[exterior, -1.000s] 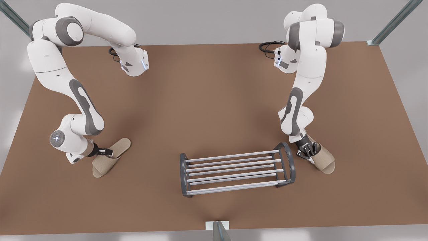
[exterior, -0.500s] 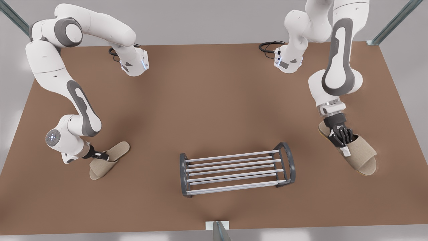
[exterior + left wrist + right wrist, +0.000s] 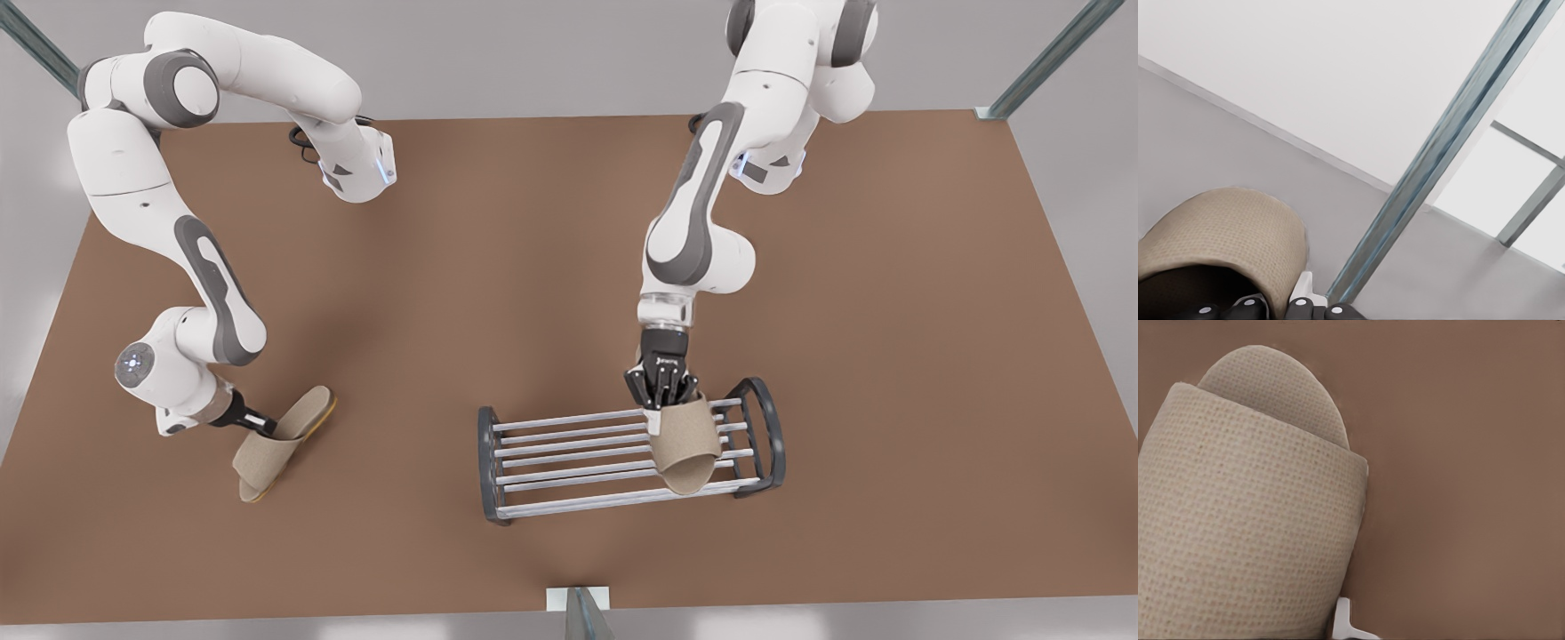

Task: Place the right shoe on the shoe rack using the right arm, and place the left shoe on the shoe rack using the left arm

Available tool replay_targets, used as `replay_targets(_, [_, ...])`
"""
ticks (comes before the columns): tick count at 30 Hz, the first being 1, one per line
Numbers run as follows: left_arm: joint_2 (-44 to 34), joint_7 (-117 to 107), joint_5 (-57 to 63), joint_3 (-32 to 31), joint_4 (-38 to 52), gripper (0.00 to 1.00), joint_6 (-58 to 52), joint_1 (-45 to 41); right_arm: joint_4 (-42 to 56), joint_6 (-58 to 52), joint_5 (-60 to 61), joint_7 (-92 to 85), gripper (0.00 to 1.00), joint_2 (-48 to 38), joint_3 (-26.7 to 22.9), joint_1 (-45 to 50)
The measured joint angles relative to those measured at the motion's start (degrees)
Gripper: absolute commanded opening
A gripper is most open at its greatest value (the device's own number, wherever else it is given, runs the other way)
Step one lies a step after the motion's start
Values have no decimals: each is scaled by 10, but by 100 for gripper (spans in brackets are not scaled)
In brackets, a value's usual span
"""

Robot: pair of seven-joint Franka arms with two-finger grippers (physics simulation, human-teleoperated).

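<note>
The left end effector (image 3: 665, 402) reaches forward above the far edge of the shoe rack (image 3: 622, 453), fingers clamped on the left shoe (image 3: 683, 440), forearm upright. The right end effector (image 3: 260, 423), well off the rack's opposite end, reaches nearly level and pinches the tilted right shoe (image 3: 276, 440), elbow bent.

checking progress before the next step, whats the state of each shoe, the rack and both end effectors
left shoe: gripped, over the rack bars near the front view's right end
right shoe: gripped, tilted, away from the rack
shoe rack: upright on the table
left end effector: shut on left shoe
right end effector: shut on right shoe
</note>
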Motion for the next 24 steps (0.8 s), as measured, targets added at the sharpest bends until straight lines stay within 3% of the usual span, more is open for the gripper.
replay_targets(6, [39,0,-15,0,-5,21,-5,36,1,-5,3,1,21,-4,12,-1])
replay_targets(12, [46,0,-17,0,-26,21,-6,35,3,-17,0,-17,21,-12,217,-168])
replay_targets(14, [47,0,-17,0,-31,100,-6,38,4,-29,-3,-25,21,-16,288,-217])
replay_targets(20, [52,0,-13,0,-32,100,-5,42,-7,-66,-13,-44,21,-130,483,-304])
replay_targets(24, [51,0,-14,0,-32,100,-5,35,-6,-67,-52,-34,21,-205,514,-208])
